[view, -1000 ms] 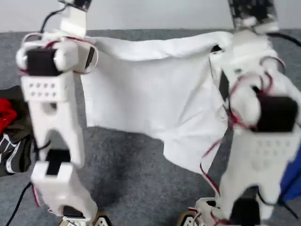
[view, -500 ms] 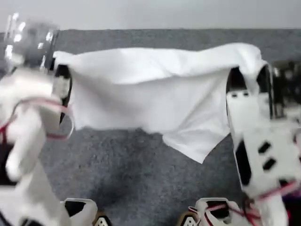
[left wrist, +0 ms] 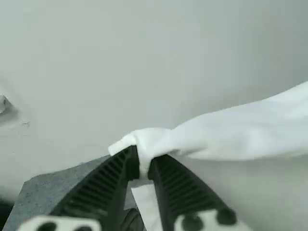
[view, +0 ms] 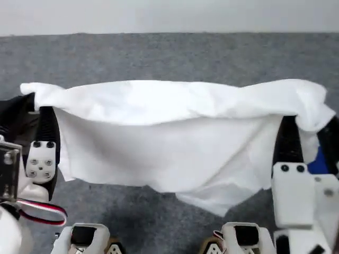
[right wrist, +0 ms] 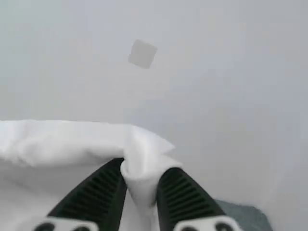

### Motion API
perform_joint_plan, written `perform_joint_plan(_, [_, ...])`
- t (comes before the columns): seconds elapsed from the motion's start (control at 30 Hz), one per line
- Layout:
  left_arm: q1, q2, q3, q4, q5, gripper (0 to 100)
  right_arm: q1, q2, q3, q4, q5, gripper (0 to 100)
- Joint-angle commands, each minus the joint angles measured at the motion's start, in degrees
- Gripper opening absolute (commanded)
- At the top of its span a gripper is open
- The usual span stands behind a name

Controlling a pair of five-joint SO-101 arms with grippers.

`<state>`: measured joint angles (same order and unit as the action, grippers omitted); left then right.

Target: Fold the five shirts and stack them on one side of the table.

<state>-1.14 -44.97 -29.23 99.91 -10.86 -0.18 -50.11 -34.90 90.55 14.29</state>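
Grey, felt-like matting covers the counter [view: 159, 53], which ends at a plain pale wall [view: 169, 16]. White and soft, the shirt [view: 169, 143] hangs spread wide over the middle of the counter, strung between the two arms. Its top edge is a bunched, rumpled roll. Below that falls a smoother sheet, with a creased flap drooping at the lower right of the high view. The left pincer [left wrist: 143, 162] is clenched on one gathered corner, its black ribbed fingers [left wrist: 106, 183] pinching the cloth while the rest trails away. The right pincer [right wrist: 143, 169] grips the opposite corner the same way, fabric puffing out above it. A blue cloth [view: 318, 161] peeks out beside the right arm. A small square plate [right wrist: 142, 53] sits on the wall.
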Motion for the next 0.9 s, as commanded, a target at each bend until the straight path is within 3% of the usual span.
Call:
perform_joint_plan(0.0, [-0.2, 0.9, 2.2, 0.4, 0.3, 1, 2.8, 0.4, -0.4, 0.2, -0.4, 0.9])
perform_joint_plan(0.23, [-0.2, 2.0, 18.8, -6.2, 0.2, 1, 2.6, 5.1, 10.7, -3.0, -0.4, 0.9])
perform_joint_plan(0.37, [-0.2, 2.5, 30.9, -14.8, -0.4, 1, 2.5, 9.9, 23.4, -12.5, -0.3, 0.9])
perform_joint_plan(0.6, [-0.1, 3.7, 56.0, -42.8, -1.8, 1, 2.1, 22.5, 38.7, -36.9, -0.1, 0.9])
perform_joint_plan(0.73, [-0.1, 13.9, 59.1, -57.3, -3.0, 1, 0.6, 34.2, 38.9, -45.7, 0.0, 0.9])
perform_joint_plan(0.87, [0.3, 28.7, 58.5, -75.3, -4.1, 1, -0.7, 44.7, 33.4, -46.7, 0.0, 0.9])
